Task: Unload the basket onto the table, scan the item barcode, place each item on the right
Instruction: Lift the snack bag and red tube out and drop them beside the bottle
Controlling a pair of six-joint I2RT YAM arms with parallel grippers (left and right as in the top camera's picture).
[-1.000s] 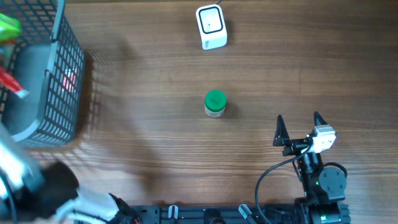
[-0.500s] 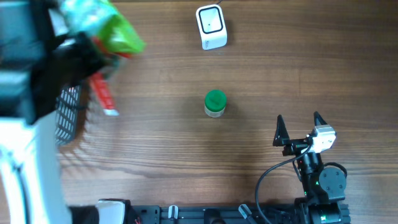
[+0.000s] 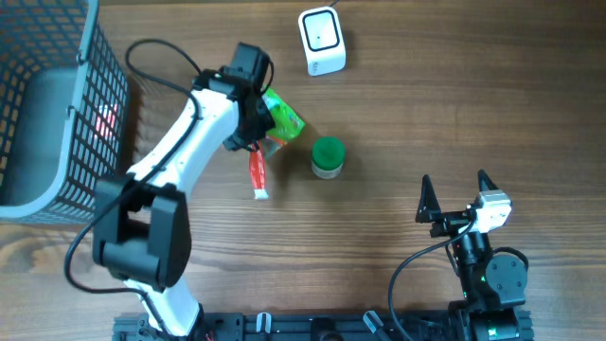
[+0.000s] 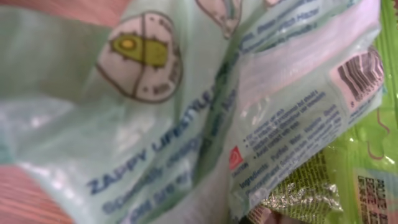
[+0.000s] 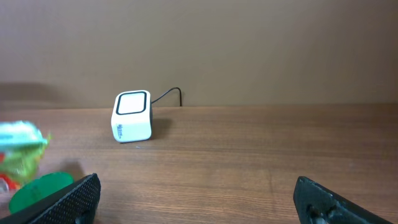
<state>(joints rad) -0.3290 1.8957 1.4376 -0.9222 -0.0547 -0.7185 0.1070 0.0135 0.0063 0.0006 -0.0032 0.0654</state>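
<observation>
Gripping: the left end effector (image 3: 258,106) is clamped shut on a bundle of soft packets. Its fingers are hidden under the wrapping, so the exact pinch point cannot be made out.
Held item: a crumpled pale green packet (image 4: 186,124) fills the left wrist view, with a brighter green packet (image 4: 354,180) behind it.
Barcode: the barcode (image 4: 360,70) sits near one end of the pale packet and faces the wrist camera, its bars running across the packet's length.
Trailing piece: a red and white tube (image 3: 258,176) extends from the bundle. Whether it hangs or rests on the desk (image 3: 454,85) cannot be told.
Location: the bundle is near the barcode scanner (image 3: 322,41), off to the scanner's basket side and toward the robot, not over it.
Long axis: seen from overhead, the bundle runs from the green packet nearest the scanner down through the tube, pointing away from the scanner.
Reason for the hold: a pinch on the wrapping leaves the printed face exposed. With the code turned toward the arm, it probably needs rotating before the scanner window can read it.
Neighbour: a green-lidded jar (image 3: 328,157) stands upright just beside the bundle, on the robot's side of the scanner.
Idle arm: the right end effector (image 3: 454,182) rests well away from the scanner, jaws spread wide and empty.
Source: the wire basket (image 3: 99,104) is far to the scanner's side.
</observation>
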